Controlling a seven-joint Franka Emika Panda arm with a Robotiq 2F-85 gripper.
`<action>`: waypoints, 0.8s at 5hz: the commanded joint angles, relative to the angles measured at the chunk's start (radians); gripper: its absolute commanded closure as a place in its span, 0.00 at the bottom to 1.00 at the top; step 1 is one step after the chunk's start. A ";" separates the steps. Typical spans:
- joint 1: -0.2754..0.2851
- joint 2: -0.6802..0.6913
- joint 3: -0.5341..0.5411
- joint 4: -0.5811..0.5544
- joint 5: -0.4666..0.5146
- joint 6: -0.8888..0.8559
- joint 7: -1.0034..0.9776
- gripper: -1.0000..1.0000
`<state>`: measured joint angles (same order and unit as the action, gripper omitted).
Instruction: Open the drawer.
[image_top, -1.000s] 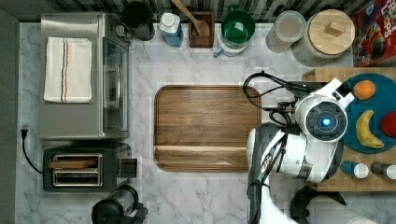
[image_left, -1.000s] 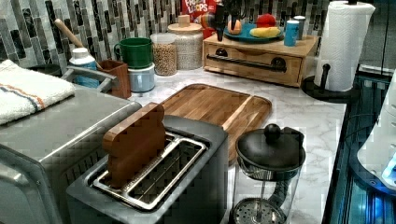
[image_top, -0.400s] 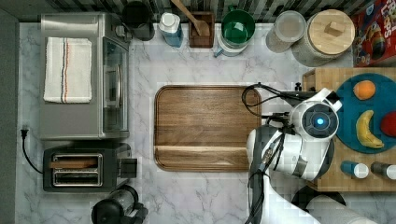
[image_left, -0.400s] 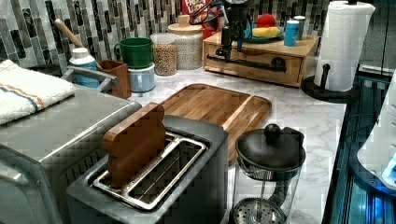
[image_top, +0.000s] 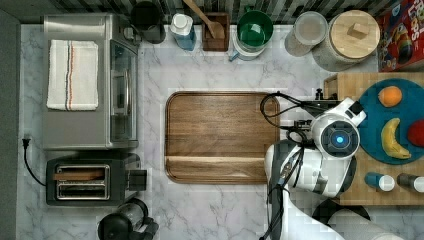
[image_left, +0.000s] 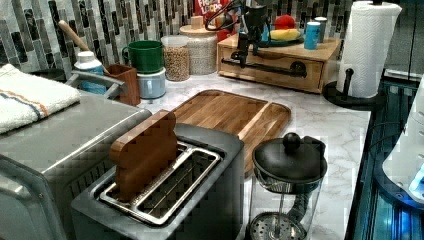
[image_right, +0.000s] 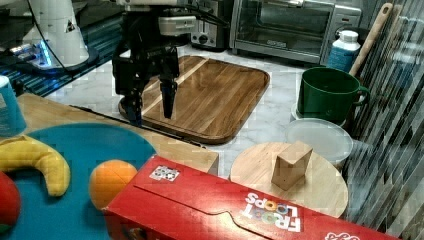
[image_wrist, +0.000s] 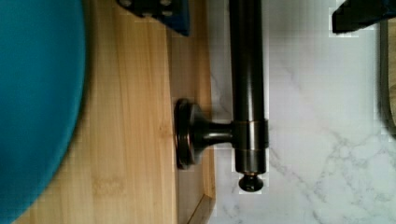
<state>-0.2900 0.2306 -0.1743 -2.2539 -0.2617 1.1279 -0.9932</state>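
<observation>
The hand (image_right: 150, 107) hangs with fingers spread apart, above the black bar handle (image_wrist: 247, 88) of the drawer (image_left: 272, 67), which sits flush in its wooden box. Bare marble tabletop (image_top: 300, 75) lies between the drawer front and the walnut board (image_top: 220, 135).

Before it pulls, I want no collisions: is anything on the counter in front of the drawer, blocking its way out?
Nothing visible blocks the drawer. Bare marble lies between its front and the cutting board, and the gripper is still above the bar handle.
</observation>
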 joint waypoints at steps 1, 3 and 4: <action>0.046 0.078 -0.002 0.013 -0.013 0.082 0.114 0.00; 0.082 0.049 0.004 0.014 -0.045 0.008 0.198 0.00; 0.089 0.041 0.036 0.030 -0.021 -0.057 0.180 0.00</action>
<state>-0.2527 0.3040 -0.1803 -2.2480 -0.2944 1.0957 -0.8428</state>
